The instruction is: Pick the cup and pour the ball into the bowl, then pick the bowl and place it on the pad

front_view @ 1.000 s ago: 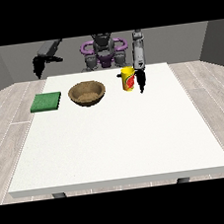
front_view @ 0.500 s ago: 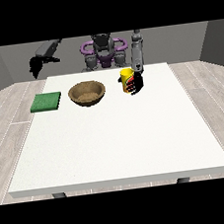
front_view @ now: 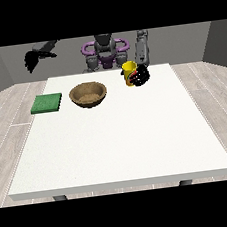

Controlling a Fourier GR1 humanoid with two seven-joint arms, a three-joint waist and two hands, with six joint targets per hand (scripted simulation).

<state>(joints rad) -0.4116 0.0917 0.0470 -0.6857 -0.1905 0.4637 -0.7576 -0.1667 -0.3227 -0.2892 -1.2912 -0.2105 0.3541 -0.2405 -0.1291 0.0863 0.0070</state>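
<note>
A yellow cup (front_view: 128, 71) is held a little above the far part of the white table (front_view: 118, 135), lifted off its surface. The black hand at the view's right (front_view: 140, 75) has its fingers curled round the cup's side. The ball inside the cup is hidden. Left of the cup sits a brown wooden bowl (front_view: 88, 94) on the table. A green square pad (front_view: 47, 103) lies further left, near the table's left edge. The hand at the view's left (front_view: 32, 60) hangs raised in the air beyond the table's far left corner, away from all objects.
The robot's torso (front_view: 105, 51) stands behind the table's far edge. The near half of the table holds no objects. Grey floor surrounds the table.
The hand at the view's right has closed round the cup and raised it slightly off the table. The hand at the view's left has risen a little.
</note>
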